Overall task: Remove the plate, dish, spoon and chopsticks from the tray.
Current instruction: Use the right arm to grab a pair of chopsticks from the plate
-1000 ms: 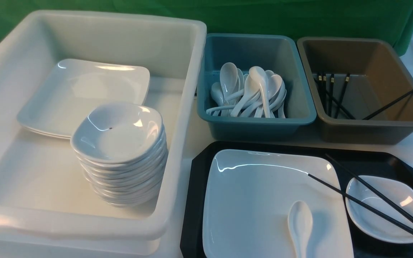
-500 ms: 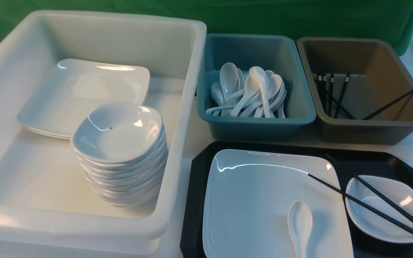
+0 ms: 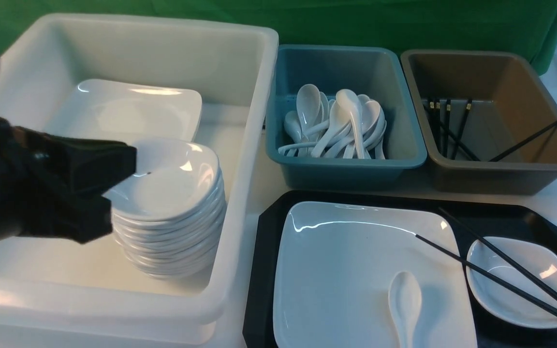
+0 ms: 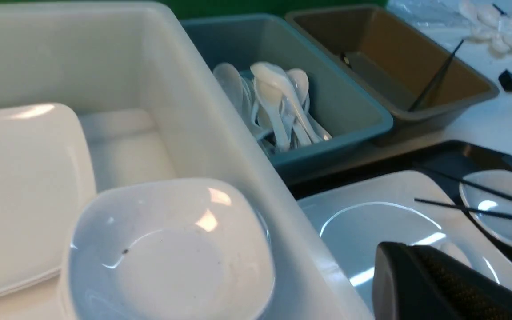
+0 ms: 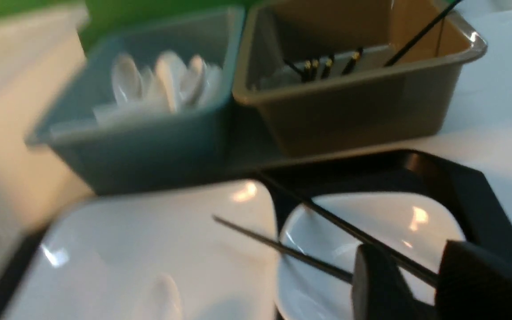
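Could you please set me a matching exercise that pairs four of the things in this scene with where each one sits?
Things
1. lone spoon
2. chopsticks outside the bins
3. plate
4. stack of small bowls

Places
a. lying across the dish
b. inside the white tub
c. lying on the plate
d. directly on the black tray

Pairs: 1-c, 2-a, 3-d, 4-b
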You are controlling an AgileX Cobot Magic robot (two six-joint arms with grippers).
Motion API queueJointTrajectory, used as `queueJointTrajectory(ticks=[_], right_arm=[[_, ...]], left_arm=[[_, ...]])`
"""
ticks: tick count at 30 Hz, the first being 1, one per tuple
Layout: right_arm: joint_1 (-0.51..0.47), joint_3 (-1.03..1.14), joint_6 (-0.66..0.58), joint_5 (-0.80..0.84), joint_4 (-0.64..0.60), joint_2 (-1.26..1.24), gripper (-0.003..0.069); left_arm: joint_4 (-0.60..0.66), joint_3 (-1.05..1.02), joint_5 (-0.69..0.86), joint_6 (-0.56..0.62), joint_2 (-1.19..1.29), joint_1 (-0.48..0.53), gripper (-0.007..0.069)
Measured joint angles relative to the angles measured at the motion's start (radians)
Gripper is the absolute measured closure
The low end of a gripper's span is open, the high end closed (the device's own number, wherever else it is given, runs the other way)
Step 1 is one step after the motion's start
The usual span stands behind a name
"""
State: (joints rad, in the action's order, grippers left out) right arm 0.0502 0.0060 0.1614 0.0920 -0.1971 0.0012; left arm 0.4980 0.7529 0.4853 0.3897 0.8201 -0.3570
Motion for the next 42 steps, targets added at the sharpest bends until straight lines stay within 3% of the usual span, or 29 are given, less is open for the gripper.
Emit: queueJointTrajectory(ticks=[3,10,13,16,19,24,27,32,37,42], right_arm=[[0.000,0.000,0.142,-0.101,-0.022,0.000,0.0428],[0.017,-0.006,0.254,-0.153,-0.030,0.000,0.0419],[0.054,-0.055,0.197,-0.120,-0.024,0.011,0.0397],[0.142,-0.241,0.005,-0.009,-0.019,0.144,0.0284],[0.193,-0.378,-0.077,0.152,-0.018,0.317,0.0216],[0.220,-0.562,-0.186,0.387,-0.002,0.603,0.0240],[0.221,-0.764,-0.276,0.592,0.102,0.873,0.0295],[0.221,-0.915,-0.345,0.803,0.284,1.179,0.0283],[0.205,-0.931,-0.420,0.813,0.314,1.353,0.0190],[0.130,-0.936,-0.439,0.748,0.321,1.498,0.0092]], left_arm=[[0.011,0.000,0.002,0.000,0.040,-0.004,0.0603],[-0.001,0.000,0.002,0.007,0.046,-0.004,0.0603],[-0.006,0.000,0.002,0.018,0.046,-0.004,0.0603],[-0.008,0.000,-0.003,0.038,0.046,-0.004,0.0603],[-0.008,0.000,-0.014,0.044,0.046,-0.004,0.0603],[-0.007,0.000,-0.012,0.053,0.041,-0.004,0.0603],[0.003,0.000,0.002,0.090,0.013,-0.004,0.0603],[0.078,0.000,0.095,0.184,-0.072,-0.004,0.0603],[0.139,0.001,0.189,0.232,-0.168,-0.005,0.0603],[0.140,0.001,0.232,0.239,-0.247,-0.005,0.0603]])
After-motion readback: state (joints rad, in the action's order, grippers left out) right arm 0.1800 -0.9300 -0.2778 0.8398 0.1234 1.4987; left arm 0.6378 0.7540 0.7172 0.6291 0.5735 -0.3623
